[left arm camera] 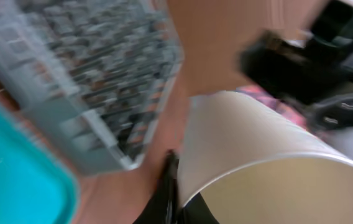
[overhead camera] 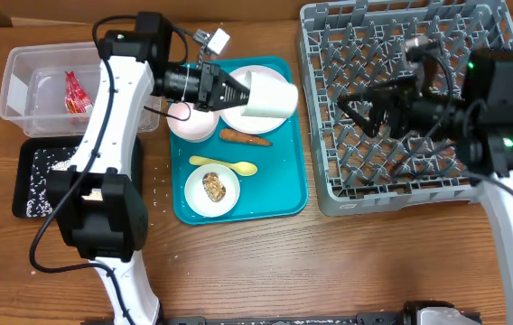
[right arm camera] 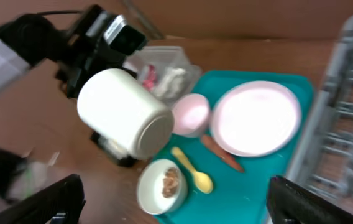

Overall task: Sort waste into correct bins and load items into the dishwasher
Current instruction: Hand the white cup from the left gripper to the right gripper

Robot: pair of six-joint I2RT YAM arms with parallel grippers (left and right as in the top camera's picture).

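Two arms: your left reaches over the teal tray [overhead camera: 293,203]; your right hangs over the grey dish rack [overhead camera: 401,54], which stands just right of that tray.
Left gripper [overhead camera: 238,93]: clenched on the rim of the white cup [overhead camera: 268,97], which you hold on its side above the tray's far half, base toward the rack.
Right gripper [overhead camera: 360,108]: fingers spread wide, nothing between them.
Plate [right arm camera: 257,118]: on the tray's far right, partly beneath the raised cup.
Pink bowl [overhead camera: 191,120]: at the tray's far left, nothing inside.
Second bowl [overhead camera: 212,190]: on the tray's near left, holding the brown food lump [overhead camera: 214,187].
Carrot piece [overhead camera: 245,138] and yellow spoon [overhead camera: 225,164]: mid-tray, between plate and second bowl.
Clear tub [overhead camera: 31,72]: left of the tray, red wrapper [overhead camera: 77,93] inside.
Black tray [overhead camera: 35,176]: left of the teal tray, beside its near half, dusted with white rice [overhead camera: 49,162].
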